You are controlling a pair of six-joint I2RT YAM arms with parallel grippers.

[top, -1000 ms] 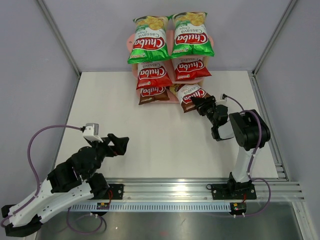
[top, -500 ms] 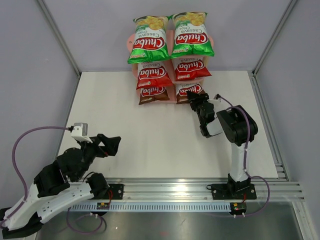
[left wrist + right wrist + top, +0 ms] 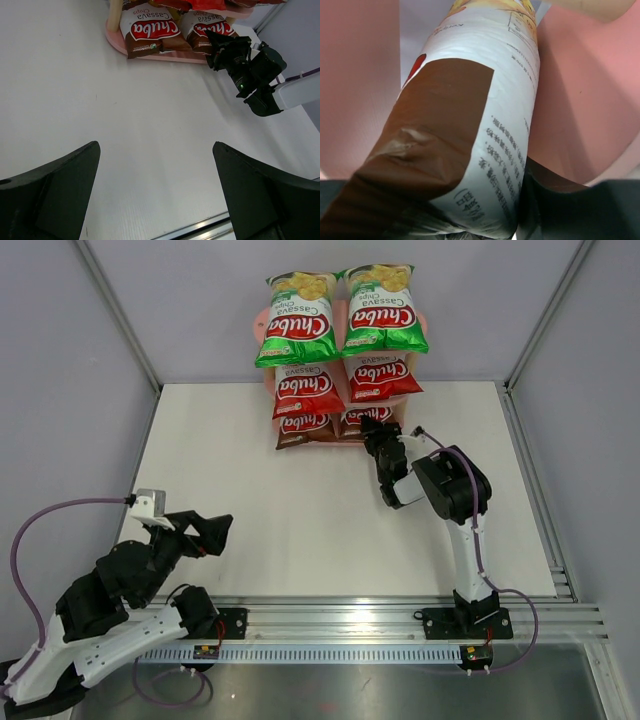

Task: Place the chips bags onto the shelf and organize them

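White matte worktop (image 3: pixel 300 480) centre. Pale grey walls (image 3: pixel 60 390) at 9, 12, 3 o'clock. Aluminium rail (image 3: pixel 340 620) along 6 o'clock edge. Even, soft light.

Two slim robot arms are shown. The left arm (image 3: pixel 110 605) is built from white links and black joints, with a purple cable (image 3: pixel 90 502) looped beside it and a small grey camera box (image 3: pixel 151 503) mounted on top. The right arm (image 3: pixel 465 545) is built alike. The left gripper (image 3: pixel 155 150) is made of two matte black, wedge-shaped fingers (image 3: pixel 55 190).
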